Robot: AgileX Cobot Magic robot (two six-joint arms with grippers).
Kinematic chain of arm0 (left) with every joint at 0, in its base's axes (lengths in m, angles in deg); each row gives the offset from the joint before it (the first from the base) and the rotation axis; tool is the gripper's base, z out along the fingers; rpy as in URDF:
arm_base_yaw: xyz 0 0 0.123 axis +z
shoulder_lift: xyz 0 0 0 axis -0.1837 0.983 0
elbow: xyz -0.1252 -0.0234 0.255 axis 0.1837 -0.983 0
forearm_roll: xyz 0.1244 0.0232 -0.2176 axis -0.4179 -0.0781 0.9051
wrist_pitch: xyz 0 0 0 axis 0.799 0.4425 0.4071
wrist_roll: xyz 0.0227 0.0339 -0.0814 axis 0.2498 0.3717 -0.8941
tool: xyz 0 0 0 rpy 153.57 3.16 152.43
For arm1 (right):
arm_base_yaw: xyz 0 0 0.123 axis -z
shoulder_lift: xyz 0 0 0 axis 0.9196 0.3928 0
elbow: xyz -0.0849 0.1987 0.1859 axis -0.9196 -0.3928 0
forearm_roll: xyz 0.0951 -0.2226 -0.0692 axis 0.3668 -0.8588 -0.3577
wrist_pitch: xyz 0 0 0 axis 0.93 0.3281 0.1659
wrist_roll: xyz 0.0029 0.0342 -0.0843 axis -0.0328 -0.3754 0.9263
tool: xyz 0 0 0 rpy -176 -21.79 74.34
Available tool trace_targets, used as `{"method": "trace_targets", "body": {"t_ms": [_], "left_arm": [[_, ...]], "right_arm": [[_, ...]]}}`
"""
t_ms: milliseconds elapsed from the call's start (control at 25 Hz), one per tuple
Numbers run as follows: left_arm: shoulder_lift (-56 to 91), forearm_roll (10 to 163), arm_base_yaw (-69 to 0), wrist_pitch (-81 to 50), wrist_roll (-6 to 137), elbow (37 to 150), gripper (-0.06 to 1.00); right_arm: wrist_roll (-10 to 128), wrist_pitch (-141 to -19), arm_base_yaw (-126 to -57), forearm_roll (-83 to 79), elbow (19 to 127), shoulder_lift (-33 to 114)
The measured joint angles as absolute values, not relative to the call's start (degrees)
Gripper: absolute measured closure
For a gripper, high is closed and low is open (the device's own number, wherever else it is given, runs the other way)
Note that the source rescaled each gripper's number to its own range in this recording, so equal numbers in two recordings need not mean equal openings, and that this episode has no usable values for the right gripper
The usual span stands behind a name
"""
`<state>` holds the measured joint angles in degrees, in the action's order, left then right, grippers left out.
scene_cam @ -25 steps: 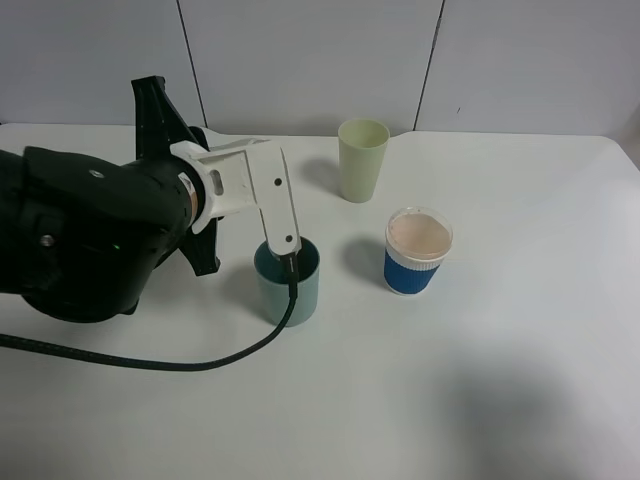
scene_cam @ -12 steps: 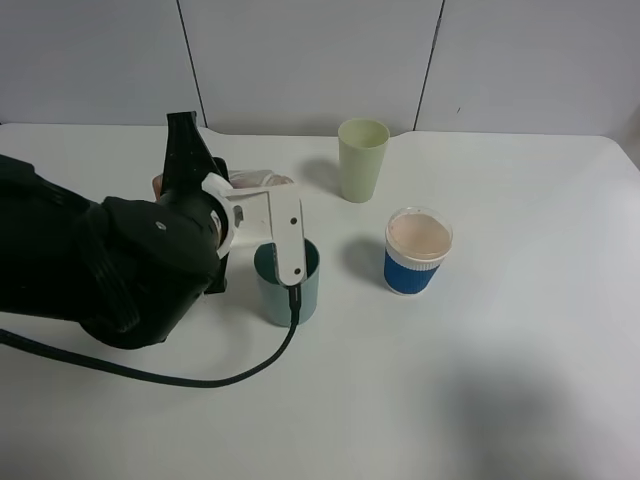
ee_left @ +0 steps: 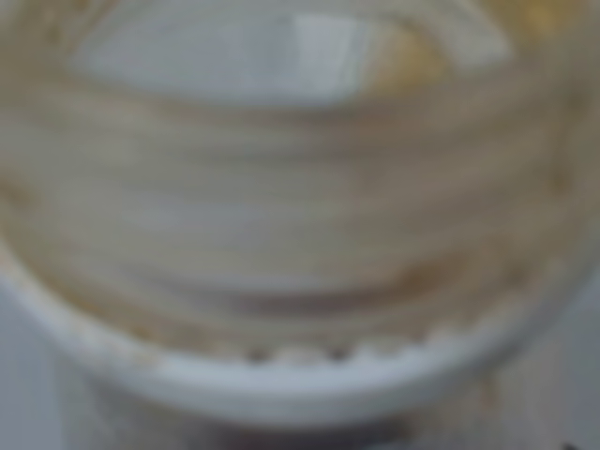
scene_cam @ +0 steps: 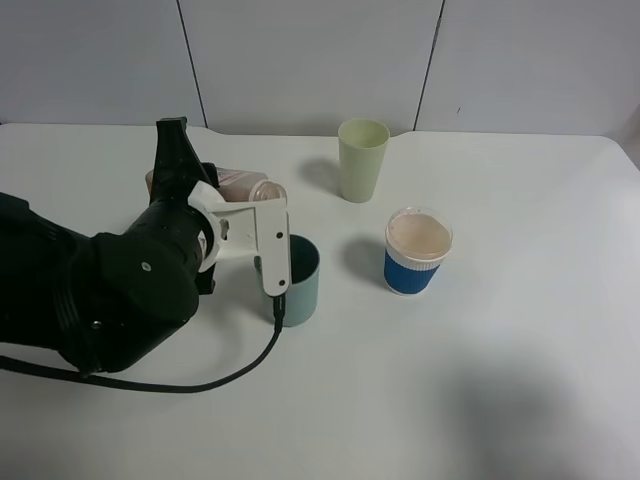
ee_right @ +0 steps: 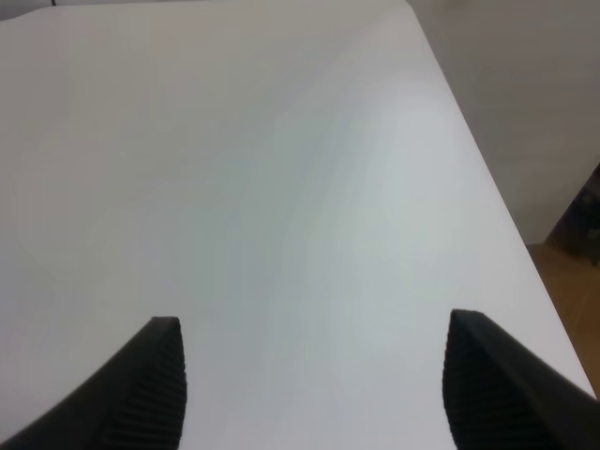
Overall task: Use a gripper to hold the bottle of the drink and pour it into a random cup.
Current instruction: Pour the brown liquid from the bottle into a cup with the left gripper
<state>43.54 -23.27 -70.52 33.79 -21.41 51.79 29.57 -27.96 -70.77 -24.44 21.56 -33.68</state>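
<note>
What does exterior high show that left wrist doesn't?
Exterior high only: white table, short teal plastic cup, taller pale green cup, blue-and-white paper cup, and the black left hand gripping the small clear plastic bottle with a pink-red label, tipped sideways by the teal cup. Left wrist only: a blurred close-up of ribbed clear plastic, brownish-tinted. Shared: that bottle.

Left wrist: bottle blurred, edges cut off; cup partly hidden.

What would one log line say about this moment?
left hand: shut on small clear plastic bottle, tipped sideways | bottle close to short teal plastic cup | right hand: open, empty
</note>
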Motion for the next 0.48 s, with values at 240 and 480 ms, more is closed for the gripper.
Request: {"method": "trace_targets", "body": {"t_ms": [240,480], "left_arm": [[43.54,-25.48,-70.52,33.79,-22.90,51.79,0.94],[43.73,-25.74,-70.52,34.47,-23.32,51.25,0.94]], "right_arm": [[29.57,-27.96,-70.77,-24.44,21.56,-33.68],[29.57,-27.96,-70.77,-24.44,21.56,-33.68]]}}
